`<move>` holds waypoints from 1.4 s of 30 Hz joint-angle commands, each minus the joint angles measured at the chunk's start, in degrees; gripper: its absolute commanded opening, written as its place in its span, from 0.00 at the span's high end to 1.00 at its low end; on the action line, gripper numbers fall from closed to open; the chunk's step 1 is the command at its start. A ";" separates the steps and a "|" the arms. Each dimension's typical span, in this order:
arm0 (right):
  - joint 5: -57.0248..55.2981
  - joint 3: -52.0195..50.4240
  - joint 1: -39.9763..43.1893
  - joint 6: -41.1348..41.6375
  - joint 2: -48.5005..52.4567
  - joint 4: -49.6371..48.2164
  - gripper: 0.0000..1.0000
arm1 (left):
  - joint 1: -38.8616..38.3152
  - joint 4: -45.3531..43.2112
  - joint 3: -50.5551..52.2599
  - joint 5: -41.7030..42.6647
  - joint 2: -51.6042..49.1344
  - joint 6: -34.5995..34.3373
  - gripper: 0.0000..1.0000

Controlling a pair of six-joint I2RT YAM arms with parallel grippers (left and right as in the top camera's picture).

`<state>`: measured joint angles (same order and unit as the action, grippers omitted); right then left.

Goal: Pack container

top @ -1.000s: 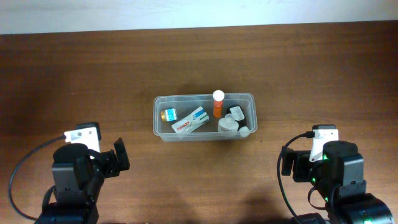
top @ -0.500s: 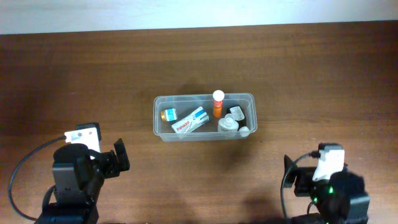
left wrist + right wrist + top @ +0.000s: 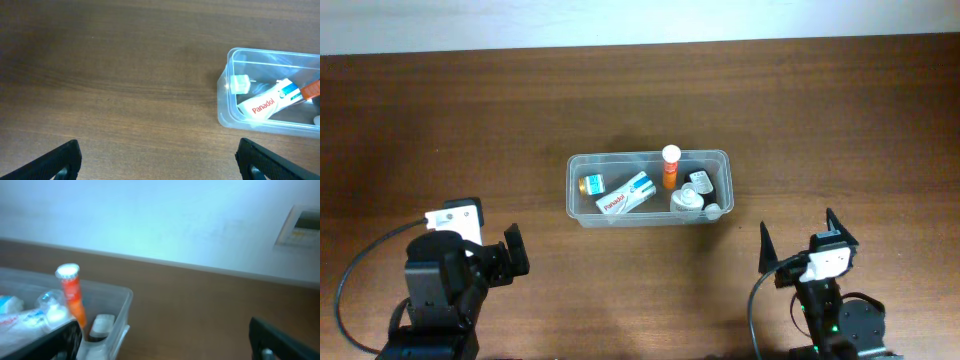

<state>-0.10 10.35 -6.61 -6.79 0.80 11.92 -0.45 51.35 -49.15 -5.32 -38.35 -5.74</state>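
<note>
The clear plastic container [image 3: 576,166] sits mid-table, holding a white Panadol box [image 3: 626,193], an orange bottle with a white cap [image 3: 670,167], a small yellow-labelled bottle [image 3: 592,184] and small white bottles [image 3: 692,193]. It also shows in the left wrist view [image 3: 224,107] with the Panadol box [image 3: 265,103], and in the right wrist view [image 3: 122,307] with the orange bottle [image 3: 71,294]. My left gripper [image 3: 159,159] is open and empty near the front left. My right gripper [image 3: 170,342] is open and empty at the front right, apart from the container.
The brown wooden table [image 3: 820,120] surrounds the container. A pale wall [image 3: 165,220] with a white wall plate [image 3: 302,225] stands behind the table's far edge.
My right arm has drawn back toward the front edge and tilted, so its open fingers now point up the table. The left arm and the container's contents have not moved.
</note>
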 commanded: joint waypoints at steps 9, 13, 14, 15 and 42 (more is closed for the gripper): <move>1.60 -10.03 2.60 -4.76 -0.61 -7.58 0.02 | -0.02 0.35 0.37 0.61 0.17 0.87 0.01; 1.60 -10.03 2.62 -4.76 -0.59 -7.61 0.01 | -0.02 0.33 0.37 0.59 0.17 0.87 0.01; 1.60 -10.03 2.62 -4.76 -0.59 -7.61 0.02 | -0.02 0.35 0.37 0.59 0.17 0.87 0.01; 1.60 -10.03 2.62 -4.76 -0.59 -7.61 0.02 | -0.02 0.33 0.37 0.59 0.17 0.87 0.00; 1.60 -10.03 2.62 -4.76 -0.59 -7.61 0.02 | -0.02 0.35 0.37 0.59 0.17 0.87 0.01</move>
<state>0.78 0.73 -4.32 -11.20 0.84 4.27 -0.45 51.59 -48.97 -5.30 -38.35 -5.74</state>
